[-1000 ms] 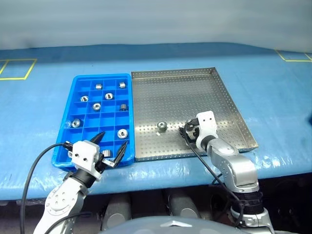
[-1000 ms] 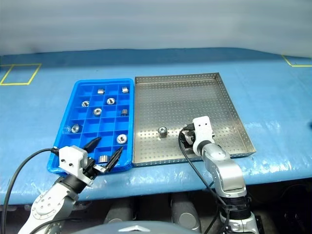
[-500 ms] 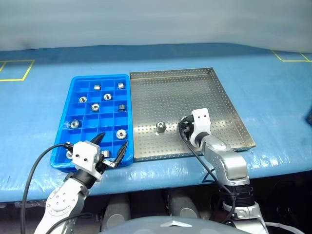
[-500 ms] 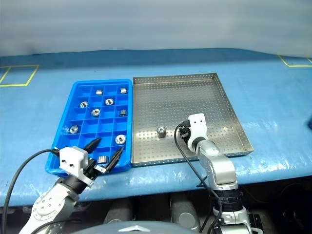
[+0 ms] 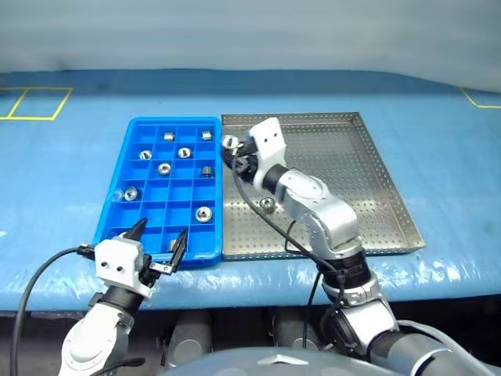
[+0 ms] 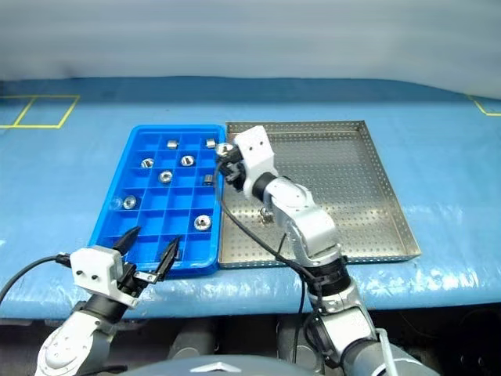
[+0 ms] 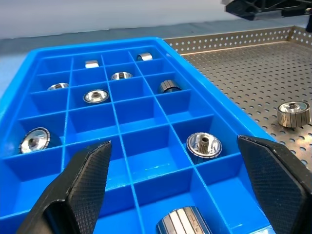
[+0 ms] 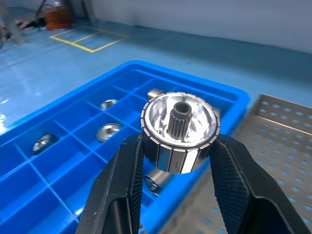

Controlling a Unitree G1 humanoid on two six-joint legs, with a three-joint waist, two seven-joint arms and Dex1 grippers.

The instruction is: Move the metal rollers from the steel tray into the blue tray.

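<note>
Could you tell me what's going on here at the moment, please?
The robot is moving metal rollers from the steel tray into the blue tray. Its right gripper is shut on one roller and holds it above the seam between the two trays. One roller is left in the steel tray, and several rollers sit in the blue tray's compartments. The left gripper is open and empty at the blue tray's near edge.

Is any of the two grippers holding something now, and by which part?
The right gripper holds one metal roller, its jaws pressing on the ribbed outer side, hole end facing out. The left gripper holds nothing; its jaws stand open.
</note>
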